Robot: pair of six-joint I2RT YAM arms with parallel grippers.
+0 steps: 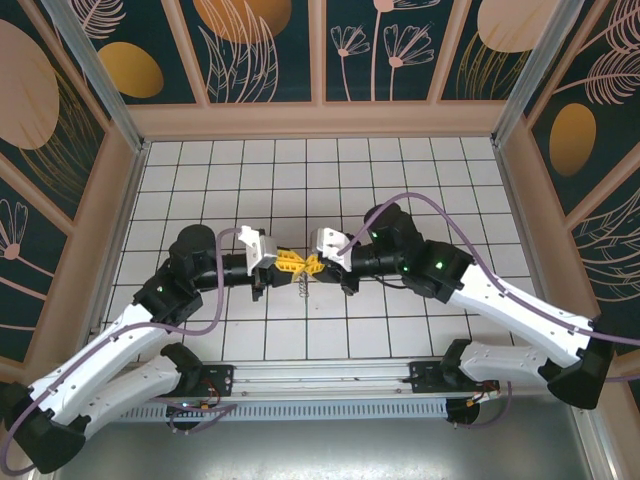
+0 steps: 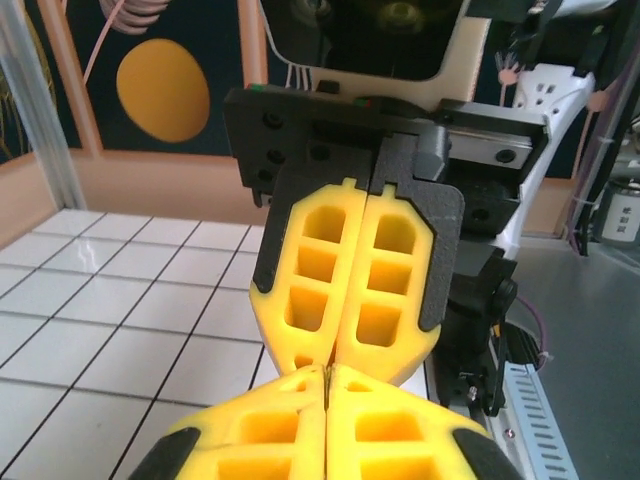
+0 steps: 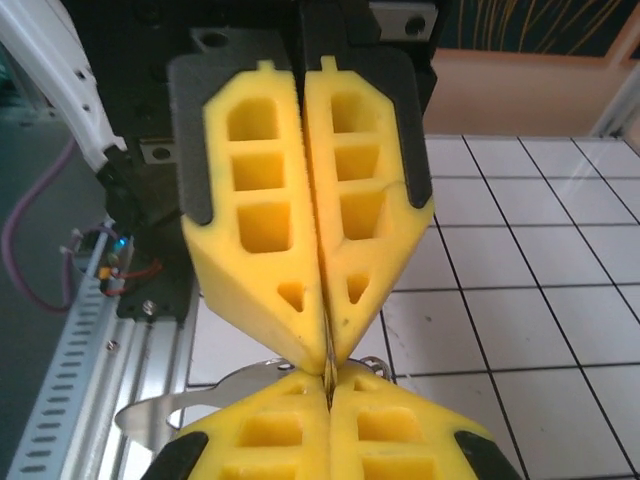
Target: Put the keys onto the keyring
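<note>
From above, your left gripper (image 1: 291, 264) and right gripper (image 1: 313, 266) meet tip to tip off the tiled table (image 1: 400, 180). Both are clamped shut, with silvery bits of the keyring (image 1: 303, 287) dangling beneath, likely raised for threading. At your left wrist, shut yellow fingers (image 2: 300, 300) meet end on; the right wrist adds a thin sliver, perhaps the keys (image 3: 327, 352), pinched at the tips, though you cannot tell which gripper holds it.
</note>
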